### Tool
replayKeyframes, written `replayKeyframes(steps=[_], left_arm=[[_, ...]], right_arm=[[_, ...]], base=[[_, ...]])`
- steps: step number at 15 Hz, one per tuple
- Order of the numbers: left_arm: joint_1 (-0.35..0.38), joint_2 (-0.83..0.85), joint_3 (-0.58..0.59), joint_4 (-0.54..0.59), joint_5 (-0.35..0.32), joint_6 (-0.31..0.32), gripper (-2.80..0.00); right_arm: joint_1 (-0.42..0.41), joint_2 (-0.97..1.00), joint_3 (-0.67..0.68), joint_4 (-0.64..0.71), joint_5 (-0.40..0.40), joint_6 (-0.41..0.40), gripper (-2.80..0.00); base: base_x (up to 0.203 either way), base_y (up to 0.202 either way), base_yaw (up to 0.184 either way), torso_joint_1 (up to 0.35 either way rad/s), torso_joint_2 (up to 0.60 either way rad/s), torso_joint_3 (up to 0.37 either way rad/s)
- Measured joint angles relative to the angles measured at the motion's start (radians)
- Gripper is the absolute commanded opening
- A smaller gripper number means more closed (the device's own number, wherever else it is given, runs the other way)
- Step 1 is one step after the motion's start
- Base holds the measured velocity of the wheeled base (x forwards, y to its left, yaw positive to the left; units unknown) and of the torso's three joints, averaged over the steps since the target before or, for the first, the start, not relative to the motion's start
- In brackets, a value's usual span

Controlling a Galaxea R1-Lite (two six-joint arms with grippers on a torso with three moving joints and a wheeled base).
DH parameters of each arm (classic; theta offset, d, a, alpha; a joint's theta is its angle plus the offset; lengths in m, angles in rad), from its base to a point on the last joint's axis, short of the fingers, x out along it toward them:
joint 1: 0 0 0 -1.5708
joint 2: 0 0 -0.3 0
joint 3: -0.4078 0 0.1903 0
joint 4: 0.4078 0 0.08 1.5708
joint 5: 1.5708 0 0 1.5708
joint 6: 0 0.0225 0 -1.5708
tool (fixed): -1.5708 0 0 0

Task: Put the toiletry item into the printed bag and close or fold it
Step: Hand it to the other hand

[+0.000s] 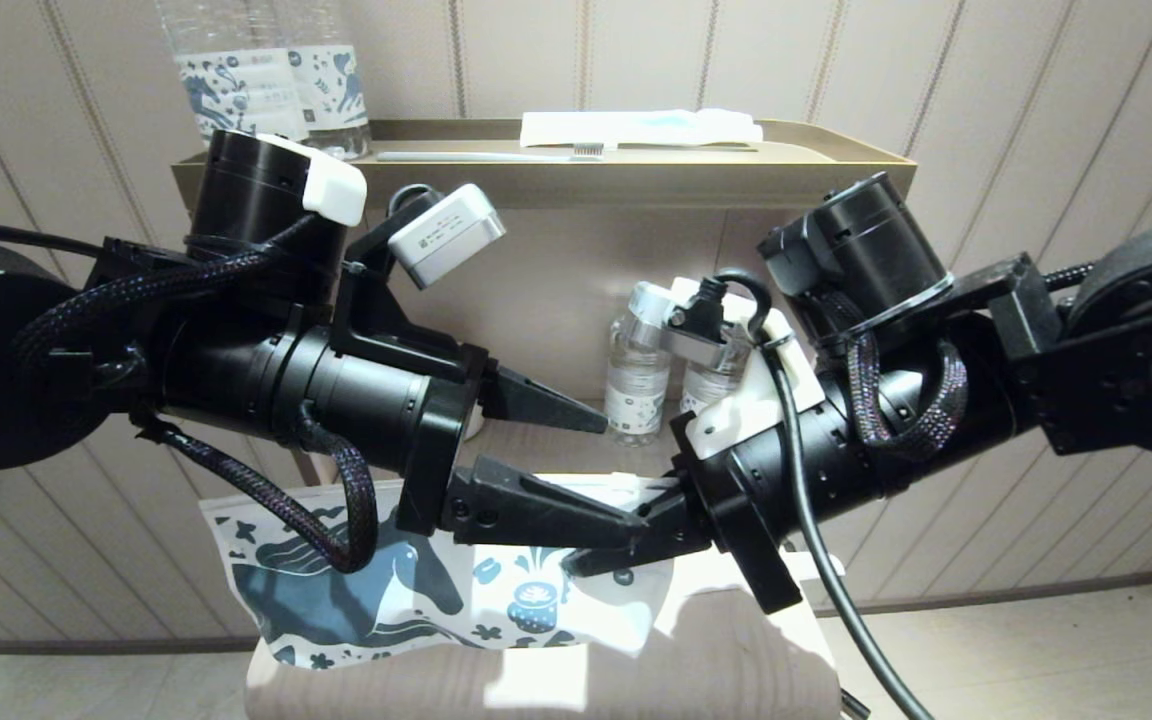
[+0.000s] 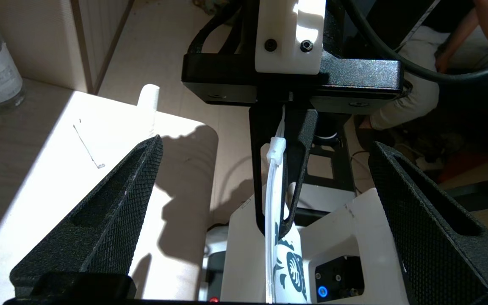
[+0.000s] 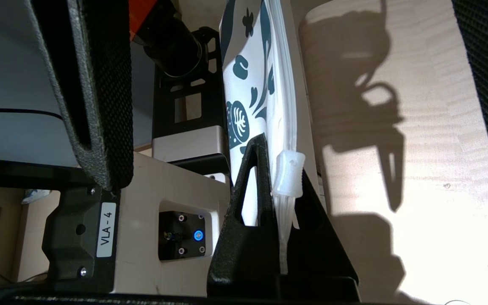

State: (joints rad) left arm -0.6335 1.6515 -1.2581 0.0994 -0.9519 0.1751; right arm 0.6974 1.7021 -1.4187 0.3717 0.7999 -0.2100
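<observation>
Head view has my right tool (image 1: 636,545) clamped on the printed bag (image 1: 416,590) at its zipper end, the bag's long axis running from there beneath my wide-open, empty left tool (image 1: 616,470), above the surface (image 1: 736,650).

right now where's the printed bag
In the head view the printed bag hangs low at centre-left, above the beige stool, its zip edge pinched by the shut right claw, with the open left claw beside it.
</observation>
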Motion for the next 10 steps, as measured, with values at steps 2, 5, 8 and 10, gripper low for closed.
replayKeyframes(steps=[2,5,8,10], left_arm=[[-0.002,0.000,0.000,0.000,0.000,-0.004,0.00],[-0.002,0.000,0.003,-0.011,0.000,-0.006,0.00],[-0.003,-0.001,0.014,-0.023,0.000,-0.006,-2.80],[-0.005,-0.005,0.016,-0.023,0.000,-0.008,-2.80]], right_arm=[[0.000,0.001,-0.002,-0.013,0.000,0.001,-2.80],[0.000,0.005,-0.010,-0.015,0.000,0.013,-2.80],[0.000,0.007,-0.012,-0.016,0.001,0.015,-2.80],[0.000,0.007,-0.014,-0.017,0.001,0.017,-2.80]], base=[[0.000,0.000,0.000,0.000,0.00,0.000],[0.000,0.000,0.000,0.000,0.00,0.000],[0.000,0.000,0.000,0.000,0.00,0.000],[0.000,0.000,0.000,0.000,0.00,0.000]])
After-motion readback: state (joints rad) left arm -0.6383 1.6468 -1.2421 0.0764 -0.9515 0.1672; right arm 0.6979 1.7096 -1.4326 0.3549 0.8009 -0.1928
